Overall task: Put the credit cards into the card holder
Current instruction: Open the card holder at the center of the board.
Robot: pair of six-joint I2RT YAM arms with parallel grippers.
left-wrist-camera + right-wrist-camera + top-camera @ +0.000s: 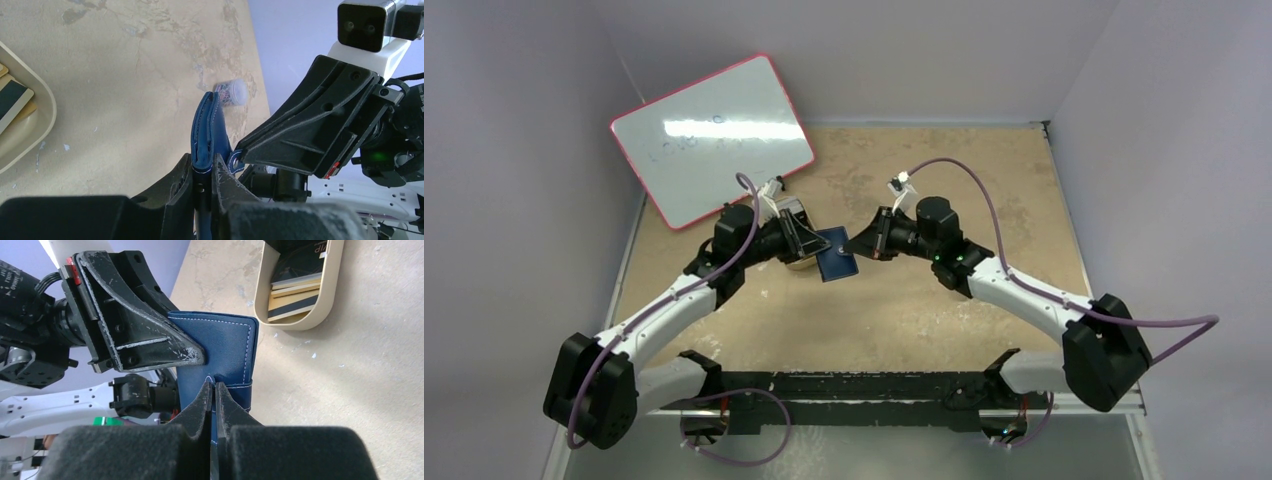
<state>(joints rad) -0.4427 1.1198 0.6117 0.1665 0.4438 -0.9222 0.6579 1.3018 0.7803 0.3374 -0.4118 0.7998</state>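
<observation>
I am pinching the small navy-blue stitched bifold card holder (pixel 835 256) upright over the sandy table (pixel 924 310), left claw (pixel 202 167) clamped on its edge and right claw (pixel 214 390) on its small snap tab, probably to spread it for the thin dark credit cards (pixel 295 302) lying in the cream oval tin (pixel 300 322).

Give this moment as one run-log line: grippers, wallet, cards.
left gripper: shut on card holder | right gripper: shut on card holder | credit cards: in oval tin
</observation>
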